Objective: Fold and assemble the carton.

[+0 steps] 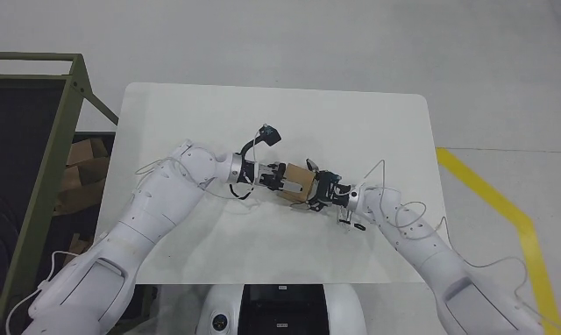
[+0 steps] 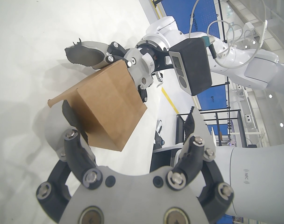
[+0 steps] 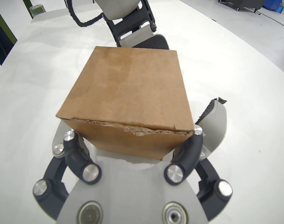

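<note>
A small brown carton is folded into a box shape at the middle of the white table, between my two grippers. In the right wrist view the carton sits between the fingers of my right gripper. One pad stands clear of its side and the other finger is hidden under it. My left gripper is open at the opposite end of the carton. One of its fingers touches a face below a projecting flap. Its other finger stands well apart.
Beside the table's left edge stands a green-framed rack with cardboard pieces inside. A yellow floor line runs past the right side. Bare tabletop lies in front of and behind the carton.
</note>
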